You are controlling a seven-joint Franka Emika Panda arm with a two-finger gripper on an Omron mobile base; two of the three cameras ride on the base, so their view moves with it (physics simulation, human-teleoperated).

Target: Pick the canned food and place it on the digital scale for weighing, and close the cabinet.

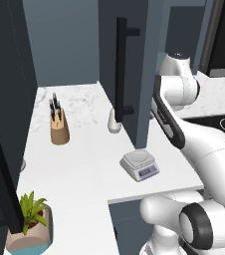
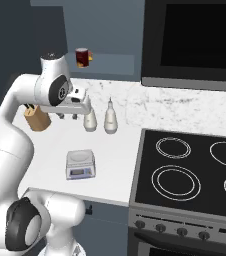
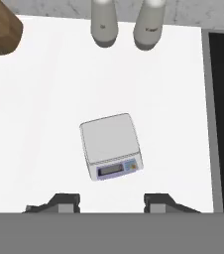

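The dark red canned food [image 2: 82, 57] stands on the shelf inside the open cabinet, above the counter. Swung out over the counter is the slate-blue cabinet door [image 1: 107, 50], with its long black bar handle [image 1: 120, 64]. On the white counter sits the grey digital scale [image 1: 140, 165] [image 2: 80, 164] [image 3: 110, 144], its bluish display facing the front edge. My gripper [image 3: 111, 202] [image 2: 67, 116] hangs open and pointing down over the scale, well above it and below the can. Nothing is between its fingers.
Two white bottles [image 2: 90, 120] [image 2: 110, 120] stand at the back wall behind the scale. A wooden knife block [image 1: 59, 127] is to the left and a potted plant [image 1: 32, 224] sits at the front left. The black stove [image 2: 195, 175] borders the counter on the right.
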